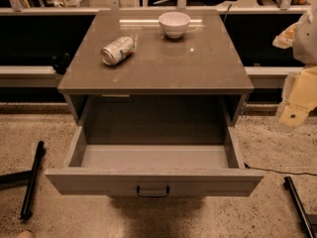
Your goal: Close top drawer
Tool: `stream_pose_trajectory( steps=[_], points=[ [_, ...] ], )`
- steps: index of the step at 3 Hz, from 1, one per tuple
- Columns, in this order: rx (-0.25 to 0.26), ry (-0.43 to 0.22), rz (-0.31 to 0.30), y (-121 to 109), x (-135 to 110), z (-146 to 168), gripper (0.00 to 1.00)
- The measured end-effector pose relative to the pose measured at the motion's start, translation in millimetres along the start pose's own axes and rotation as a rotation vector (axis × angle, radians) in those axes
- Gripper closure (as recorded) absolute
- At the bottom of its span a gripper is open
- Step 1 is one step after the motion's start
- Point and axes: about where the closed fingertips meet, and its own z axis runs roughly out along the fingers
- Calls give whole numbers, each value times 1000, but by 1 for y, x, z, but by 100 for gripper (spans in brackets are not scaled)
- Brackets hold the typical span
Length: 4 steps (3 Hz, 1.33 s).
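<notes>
The top drawer (pixel 153 181) of the grey-beige cabinet is pulled far out toward me. Its deep box (pixel 153 155) is empty, and the flat front panel carries a small dark loop handle (pixel 152 191) at its middle. The lower drawers are hidden under it. My gripper (pixel 296 110) shows as a beige part of the arm at the right edge of the camera view. It is higher than the drawer opening, to the right of the cabinet and apart from it, touching nothing.
On the cabinet top (pixel 198 68) lie a tipped can (pixel 118 50) and a white bowl (pixel 174 24). Black bars lie on the speckled floor at left (pixel 32 180) and right (pixel 298 205). A thin cable (pixel 282 171) runs along the floor at right.
</notes>
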Motion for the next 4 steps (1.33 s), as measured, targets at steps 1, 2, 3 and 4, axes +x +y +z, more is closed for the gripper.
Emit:
stream_pose_trajectory(
  steps=[1,2,3,4],
  points=[
    [0,0,0,0,0,0,0],
    [-38,-29,42,12,5,14,0],
    [-136,-19,115,48,9,45,0],
    [-229,-8,198,92,15,74,18]
  ],
)
